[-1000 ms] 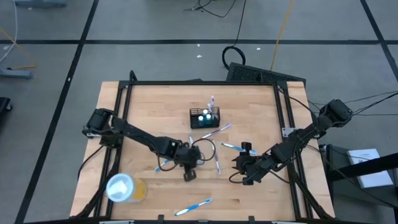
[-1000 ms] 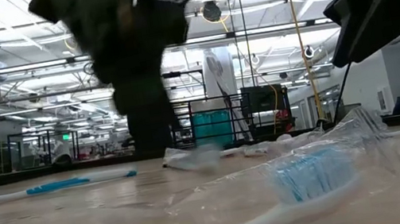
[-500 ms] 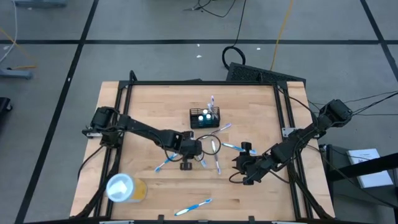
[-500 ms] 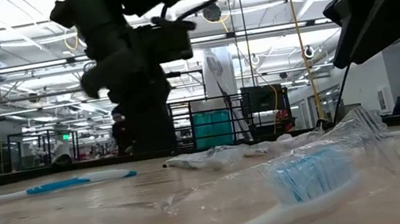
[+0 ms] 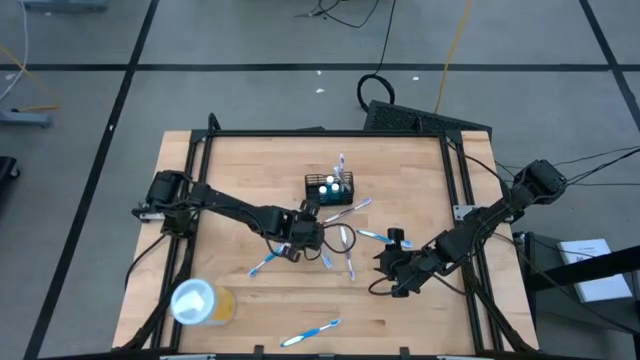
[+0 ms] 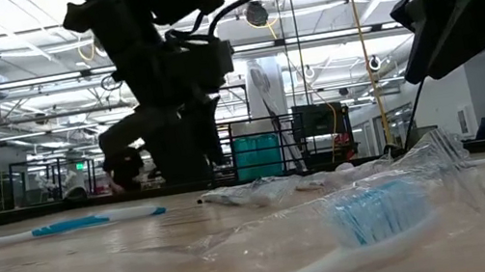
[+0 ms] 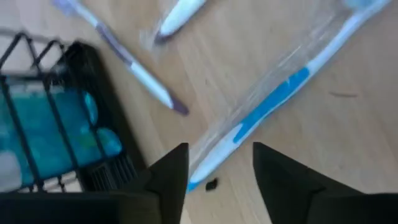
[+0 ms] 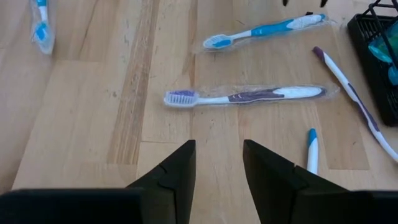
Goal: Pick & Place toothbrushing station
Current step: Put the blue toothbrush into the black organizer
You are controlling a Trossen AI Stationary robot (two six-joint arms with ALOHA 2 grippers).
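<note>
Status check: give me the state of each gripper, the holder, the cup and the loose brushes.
Left gripper: open, empty, over a wrapped blue toothbrush.
Right gripper: open, empty.
Toothbrushing station: upright, brushes standing in it.
Yellow cup: standing upright, lid on.
Purple toothbrush: flat, wrapped.

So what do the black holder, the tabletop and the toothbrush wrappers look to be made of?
The holder looks like black-coated wire: thin open bars, visible in the left wrist view. The tabletop looks like matte butcher-block wood, with plank seams and grain. The wrapper on the purple toothbrush looks like clear plastic film, glossy and crinkled.
</note>
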